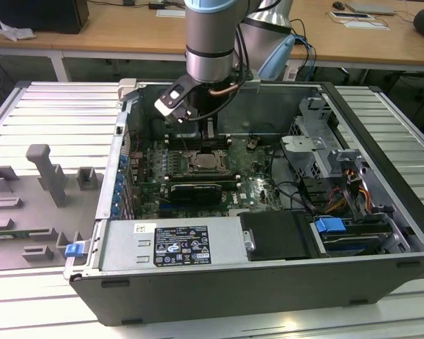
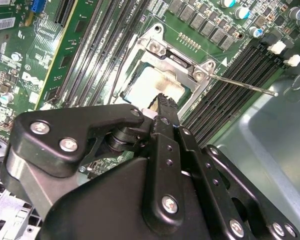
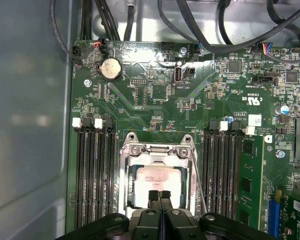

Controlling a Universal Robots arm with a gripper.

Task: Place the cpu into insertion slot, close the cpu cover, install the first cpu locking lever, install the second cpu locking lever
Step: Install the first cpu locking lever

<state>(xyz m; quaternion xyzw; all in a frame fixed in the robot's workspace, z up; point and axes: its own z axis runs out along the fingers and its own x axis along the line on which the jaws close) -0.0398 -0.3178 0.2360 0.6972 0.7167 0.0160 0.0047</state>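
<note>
My gripper point(image 3: 160, 195) hangs just above the motherboard point(image 3: 155, 100) inside the open computer case point(image 1: 198, 289). In the first wrist view both fingertips press flat against each other with no gap. Nothing is held between them. In the second wrist view the fingertips point(image 2: 166, 102) stand over one edge of the cpu point(image 2: 152, 85); I cannot tell whether they touch it.

The cpu is seated flat in the insertion slot point(image 3: 131, 186), pale top facing up. The cpu cover point(image 3: 157, 150) lies down around it, and the chip shows through its cut-out centre. One locking lever point(image 2: 242, 84), a thin metal rod, runs out from a corner of the cover. Its free end lies over the memory slots point(image 2: 225, 102), apart from the frame. In the exterior view my arm point(image 1: 210, 42) stands upright inside the case, directly above the socket area.
</note>
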